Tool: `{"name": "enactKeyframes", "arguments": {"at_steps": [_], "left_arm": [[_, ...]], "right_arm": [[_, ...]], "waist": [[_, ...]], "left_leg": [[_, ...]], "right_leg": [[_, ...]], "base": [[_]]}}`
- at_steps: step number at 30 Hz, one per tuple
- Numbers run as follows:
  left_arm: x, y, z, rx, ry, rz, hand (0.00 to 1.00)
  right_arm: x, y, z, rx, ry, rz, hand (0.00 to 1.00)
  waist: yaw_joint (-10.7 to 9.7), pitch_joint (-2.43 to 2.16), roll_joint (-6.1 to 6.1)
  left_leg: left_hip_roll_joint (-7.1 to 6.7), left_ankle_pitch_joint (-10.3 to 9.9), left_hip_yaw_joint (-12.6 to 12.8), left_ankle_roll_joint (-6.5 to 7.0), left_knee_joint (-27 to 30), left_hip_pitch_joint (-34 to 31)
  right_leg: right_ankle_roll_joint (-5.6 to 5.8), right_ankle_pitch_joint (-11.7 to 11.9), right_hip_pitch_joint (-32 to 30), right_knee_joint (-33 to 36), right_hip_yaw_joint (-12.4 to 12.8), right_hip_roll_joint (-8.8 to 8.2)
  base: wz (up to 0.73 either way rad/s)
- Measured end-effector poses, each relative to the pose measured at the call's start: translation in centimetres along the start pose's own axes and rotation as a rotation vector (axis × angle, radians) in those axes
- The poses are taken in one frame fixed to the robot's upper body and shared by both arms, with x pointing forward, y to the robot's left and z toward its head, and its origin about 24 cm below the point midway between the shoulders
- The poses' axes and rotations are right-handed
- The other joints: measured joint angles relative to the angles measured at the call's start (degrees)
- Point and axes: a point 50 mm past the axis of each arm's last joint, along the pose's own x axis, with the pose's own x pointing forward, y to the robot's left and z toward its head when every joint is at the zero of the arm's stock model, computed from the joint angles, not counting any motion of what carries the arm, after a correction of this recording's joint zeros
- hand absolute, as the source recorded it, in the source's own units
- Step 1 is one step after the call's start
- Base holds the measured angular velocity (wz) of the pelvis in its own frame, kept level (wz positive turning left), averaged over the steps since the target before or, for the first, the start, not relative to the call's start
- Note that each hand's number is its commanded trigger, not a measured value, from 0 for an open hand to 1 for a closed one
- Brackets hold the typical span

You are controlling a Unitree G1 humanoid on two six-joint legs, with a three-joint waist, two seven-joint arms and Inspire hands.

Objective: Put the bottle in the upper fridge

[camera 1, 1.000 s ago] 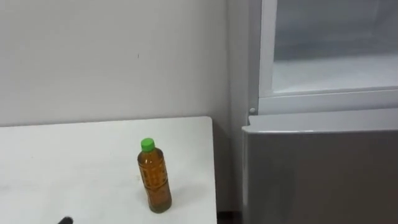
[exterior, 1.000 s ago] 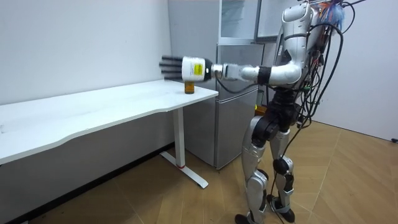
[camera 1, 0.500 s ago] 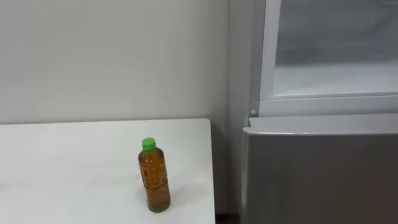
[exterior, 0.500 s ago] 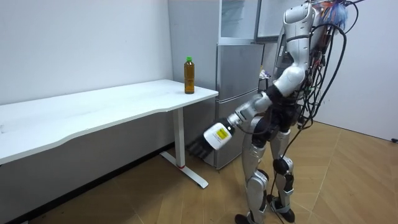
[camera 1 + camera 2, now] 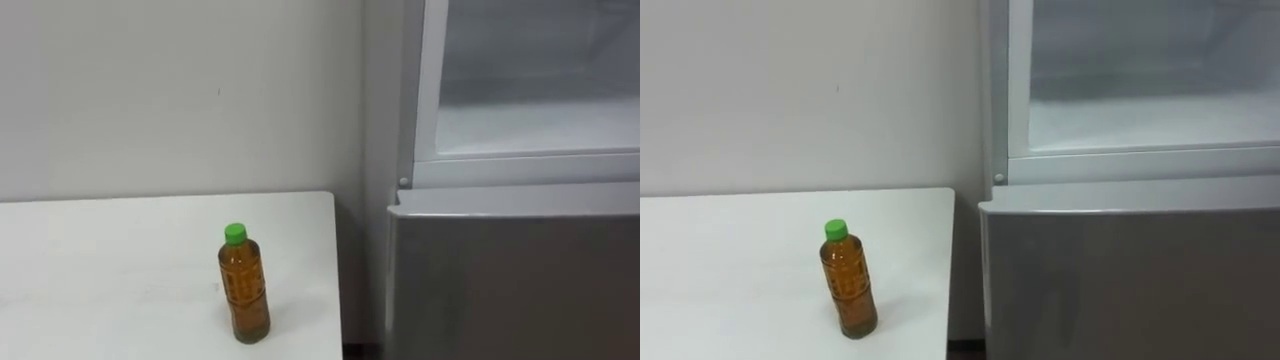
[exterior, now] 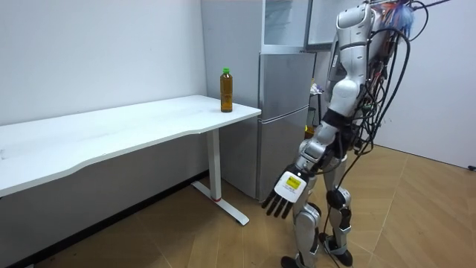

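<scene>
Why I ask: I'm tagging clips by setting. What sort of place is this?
Probably a bare test room or office rather than a home kitchen: a long white table with one bottle on it, a grey fridge by plain walls, and a wood floor.

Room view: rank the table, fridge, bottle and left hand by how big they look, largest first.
1. table
2. fridge
3. left hand, open, hanging low
4. bottle, standing on the table
The hand outranking the bottle is unsure, because the hand hangs nearer the camera.
</scene>
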Motion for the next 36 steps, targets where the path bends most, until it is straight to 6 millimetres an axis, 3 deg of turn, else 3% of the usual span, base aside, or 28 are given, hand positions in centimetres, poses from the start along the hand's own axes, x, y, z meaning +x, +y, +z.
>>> {"name": "enactKeyframes", "arguments": {"at_steps": [8,13,29,33,36], "left_arm": [[0.3,-0.5,1.1,0.069,-0.011,-0.067,0.0],[0.4,-0.5,0.7,0.071,0.012,-0.079,0.0],[0.5,-0.7,0.6,0.022,0.047,-0.084,0.0],[0.5,-0.7,0.6,0.02,0.046,-0.088,0.0],[0.6,-0.6,0.8,0.026,0.04,-0.097,0.0]], "right_arm": [[0.1,0.5,0.2,-0.023,0.005,0.017,0.0],[0.2,1.0,0.4,-0.042,0.003,0.032,0.0],[0.3,1.1,0.8,-0.047,-0.005,-0.002,0.0],[0.4,1.5,2.3,-0.105,-0.064,0.006,0.0],[0.1,2.7,5.3,-0.158,-0.192,0.049,0.0]], "waist": [[-0.25,-0.02,-1.03],[-1.23,0.1,-1.01],[-1.05,0.01,-0.59],[-0.56,-0.07,-0.81],[-0.49,-0.03,-0.95]], "left_leg": [[-0.22,-0.02,-0.02,0.03,-0.02,-0.68],[-0.27,-0.01,-0.04,0.04,-0.03,-1.24],[-0.19,-0.04,0.05,0.09,-0.64,-1.0],[-0.09,-0.02,0.42,0.11,-0.48,-0.98],[0.16,-0.02,0.93,0.11,-0.2,-1.14]], "right_leg": [[0.04,0.0,-0.52,-0.69,-0.29,-0.11],[0.08,0.02,-1.05,-0.61,-0.31,-0.14],[0.09,0.03,-1.14,0.15,-0.15,-0.12],[0.08,0.04,-1.48,0.4,0.1,-0.12],[0.04,0.07,-2.11,1.27,0.45,-0.14]], "base": [[0.0],[0.0],[0.0],[-0.04],[-0.08]]}}
